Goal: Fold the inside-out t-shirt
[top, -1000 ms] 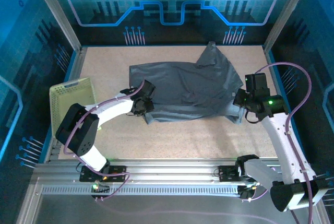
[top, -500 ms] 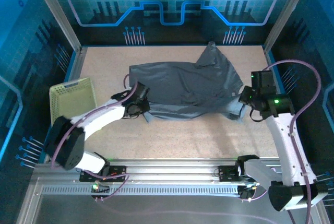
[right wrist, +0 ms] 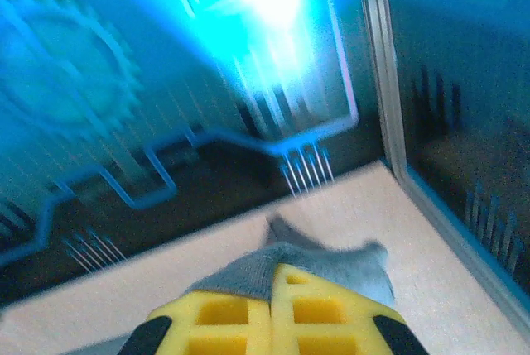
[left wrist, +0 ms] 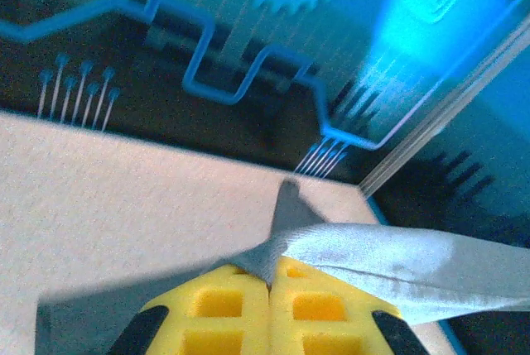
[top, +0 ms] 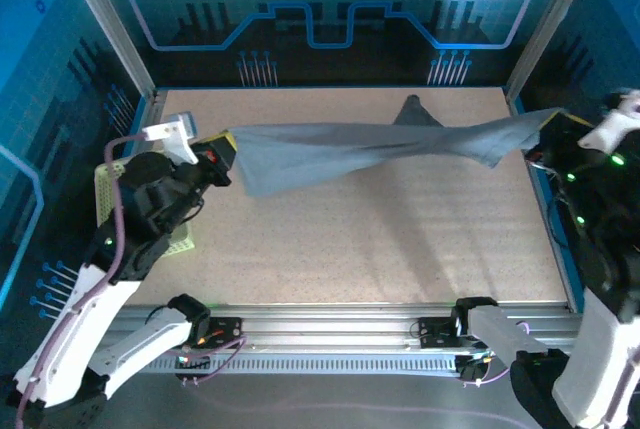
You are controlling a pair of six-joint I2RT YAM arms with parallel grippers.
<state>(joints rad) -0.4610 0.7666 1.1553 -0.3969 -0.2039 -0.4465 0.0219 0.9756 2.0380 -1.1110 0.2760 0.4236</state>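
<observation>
Left end effector (top: 222, 149) and right end effector (top: 545, 134), both pinching cloth, have hoisted the t-shirt (top: 350, 149) taut above the surface (top: 400, 239). Laying it flat looks next.

Both arms are made of white tubular links joined by bulky black housings, and the left arm (top: 75, 339) has a thin purple cable (top: 120, 211) running along it. The right arm (top: 600, 369) shows a small green light (top: 617, 159), perhaps a status lamp, though blur softens it. The left gripper (left wrist: 269, 285) and right gripper (right wrist: 271, 285) have bright yellow fingers (left wrist: 219, 314) with square recesses and black outer corners.
</observation>
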